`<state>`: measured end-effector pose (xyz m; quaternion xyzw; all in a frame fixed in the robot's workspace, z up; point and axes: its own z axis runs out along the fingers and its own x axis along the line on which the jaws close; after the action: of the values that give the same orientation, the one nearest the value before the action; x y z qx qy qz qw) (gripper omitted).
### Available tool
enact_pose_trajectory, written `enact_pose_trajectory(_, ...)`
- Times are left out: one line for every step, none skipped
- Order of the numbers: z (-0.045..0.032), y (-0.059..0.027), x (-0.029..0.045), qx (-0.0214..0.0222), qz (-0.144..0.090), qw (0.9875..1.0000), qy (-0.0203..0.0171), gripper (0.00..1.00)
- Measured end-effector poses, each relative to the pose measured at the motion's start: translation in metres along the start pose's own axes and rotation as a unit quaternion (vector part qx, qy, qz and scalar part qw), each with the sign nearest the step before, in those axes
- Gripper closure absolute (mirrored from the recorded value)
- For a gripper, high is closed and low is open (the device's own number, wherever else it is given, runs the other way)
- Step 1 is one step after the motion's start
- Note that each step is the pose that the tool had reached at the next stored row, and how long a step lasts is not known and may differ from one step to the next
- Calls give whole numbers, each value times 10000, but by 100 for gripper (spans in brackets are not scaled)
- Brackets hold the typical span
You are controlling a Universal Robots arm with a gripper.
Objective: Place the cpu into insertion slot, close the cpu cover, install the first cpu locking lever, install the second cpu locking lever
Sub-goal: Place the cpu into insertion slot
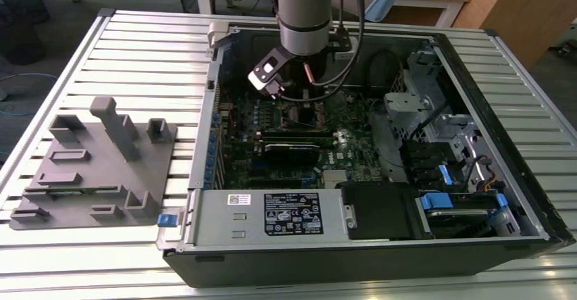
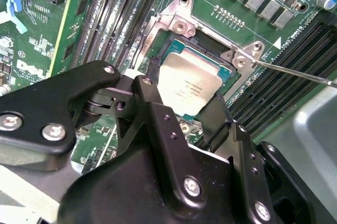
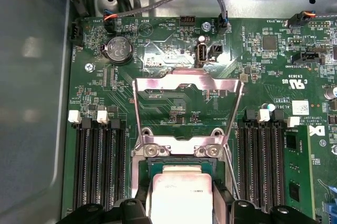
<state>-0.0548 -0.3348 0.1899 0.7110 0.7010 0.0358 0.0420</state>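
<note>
**Q:** Black two-fingered pincer (image 2: 181, 99): how does it stand?

**A:** It is clamped on the flat square cpu (image 2: 189, 84) with the dull silver-grey metal top. In both wrist views its fingers (image 2: 152, 111) press on two opposite edges of the chip.

**Q:** Where is the cpu?

**A:** Right over the small square dark insertion slot (image 2: 208, 42) with the silvery rim, set in the green circuit board (image 3: 174, 50). I cannot tell whether it is seated or just above.

**Q:** And the lid?

**A:** The thin silvery square-frame cpu cover (image 3: 187, 82) is swung open, away from the slot. A thin silver wire locking lever (image 2: 295, 72) juts out unlatched above the long black memory slots (image 3: 97, 166).

**Q:** And the wider scene?

**A:** In the exterior view the grey arm (image 1: 307, 16) reaches down into an open black computer case (image 1: 361, 263). The case stands on a slatted metal table (image 1: 135, 50). A grey plastic fixture block (image 1: 90, 158) lies at the exterior view's left of the case.
</note>
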Motion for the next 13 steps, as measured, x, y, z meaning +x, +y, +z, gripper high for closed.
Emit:
enact_pose_trajectory(1, 0, 0, 0, -1, 10000, 0, 45)
enact_pose_trajectory(2, 0, 0, -1, -1, 10000, 1, 45)
enact_pose_trajectory(2, 0, 0, -1, 0, 10000, 2, 45)
enact_pose_trajectory(2, 1, 0, -1, -1, 10000, 2, 45)
enact_pose_trajectory(2, 0, 0, -1, 0, 10000, 2, 45)
enact_pose_trajectory(2, 0, 0, -1, 0, 10000, 1, 45)
enact_pose_trajectory(3, 0, 0, -1, -1, 10000, 1, 45)
enact_pose_trajectory(4, 1, 1, -2, 0, 10000, 3, 45)
enact_pose_trajectory(7, 2, 3, -6, 0, 10000, 9, 44)
enact_pose_trajectory(9, 2, 3, -6, 0, 10000, 9, 44)
enact_pose_trajectory(8, 1, 2, -5, 0, 10000, 7, 44)
enact_pose_trajectory(5, 1, 1, -2, -1, 10000, 4, 38)
enact_pose_trajectory(4, 0, 1, -1, -1, 10000, 2, 38)
